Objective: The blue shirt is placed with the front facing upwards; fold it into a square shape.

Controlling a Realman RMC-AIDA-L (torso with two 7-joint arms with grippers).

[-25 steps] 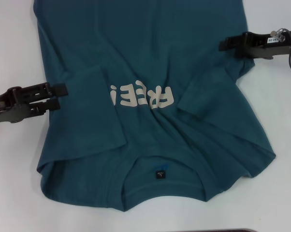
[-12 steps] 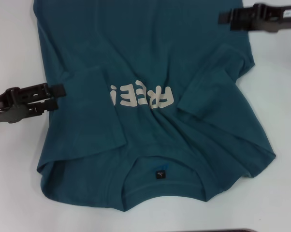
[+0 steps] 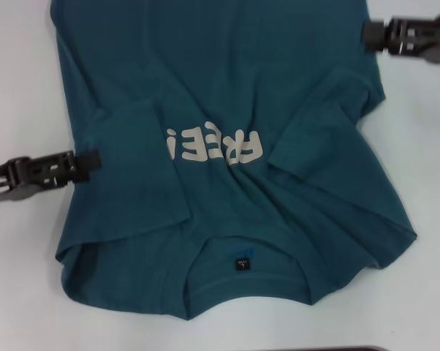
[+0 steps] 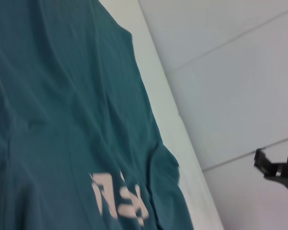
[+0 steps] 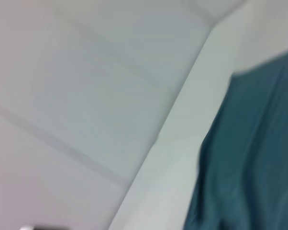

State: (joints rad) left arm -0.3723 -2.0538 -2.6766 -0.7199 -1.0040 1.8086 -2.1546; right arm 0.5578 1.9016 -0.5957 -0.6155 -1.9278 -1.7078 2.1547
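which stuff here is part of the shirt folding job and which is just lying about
In the job:
blue shirt, both sleeves already folded inward
left gripper at its left edge
right gripper by its far right edge

Lying about:
dark object at the table's near edge

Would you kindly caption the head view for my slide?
Both sleeves folded inward on the blue shirt, with the left tool at one side edge and the right tool at the other.

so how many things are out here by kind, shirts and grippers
shirts: 1, the blue shirt, spread on the table with both sleeves folded in over the front
grippers: 2, the left gripper at the shirt's left edge and the right gripper at its far right edge
total: 3
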